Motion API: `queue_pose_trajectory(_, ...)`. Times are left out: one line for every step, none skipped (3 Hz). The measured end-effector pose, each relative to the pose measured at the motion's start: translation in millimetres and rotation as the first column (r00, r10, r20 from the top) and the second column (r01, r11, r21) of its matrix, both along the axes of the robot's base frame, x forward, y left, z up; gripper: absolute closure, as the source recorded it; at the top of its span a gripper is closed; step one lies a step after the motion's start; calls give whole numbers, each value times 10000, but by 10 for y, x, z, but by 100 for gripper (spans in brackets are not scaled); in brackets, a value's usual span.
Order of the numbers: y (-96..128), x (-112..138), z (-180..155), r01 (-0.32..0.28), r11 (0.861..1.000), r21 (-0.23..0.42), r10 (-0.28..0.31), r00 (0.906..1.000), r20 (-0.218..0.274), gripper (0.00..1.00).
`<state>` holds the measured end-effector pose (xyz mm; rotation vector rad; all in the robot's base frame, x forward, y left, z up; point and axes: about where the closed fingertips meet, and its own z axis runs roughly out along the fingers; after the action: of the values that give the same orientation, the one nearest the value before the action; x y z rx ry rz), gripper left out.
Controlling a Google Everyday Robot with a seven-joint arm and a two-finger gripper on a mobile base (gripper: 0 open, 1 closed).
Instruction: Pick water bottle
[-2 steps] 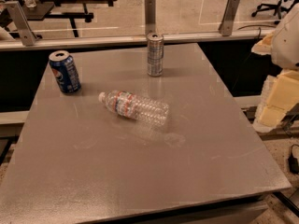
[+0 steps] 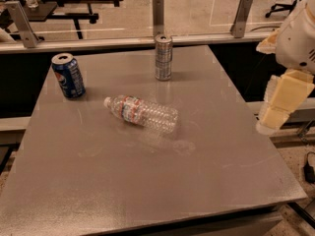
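Note:
The water bottle is clear ribbed plastic with a white cap and a red-white-blue label near its neck. It lies on its side in the middle of the grey table, cap pointing to the left and slightly back. My gripper is cream coloured and hangs off the table's right edge, pointing down. It is well to the right of the bottle and touches nothing.
A blue Pepsi can stands upright at the back left. A silver slim can stands at the back centre. A metal rail with posts runs behind the table. The table's right edge lies just below my gripper.
My gripper has shifted slightly to the left, toward the table's right edge. The bottle and both cans have not moved.

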<state>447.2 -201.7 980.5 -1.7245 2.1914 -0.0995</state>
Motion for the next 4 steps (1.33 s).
queue_pose_trajectory(357, 170, -38, -346, 9994, -47, 346, 9994, 42, 0)
queue_pose_trajectory(916, 446, -229, -532, 9984, -192, 526, 9982, -279, 0)
queue_pose_trajectory(1275, 610, -379, -391, 9990, -197, 378, 9973, -624, 0)
queue_pose_trajectory(1738, 818, -659, -339, 9991, -264, 303, 9918, -1244, 0)
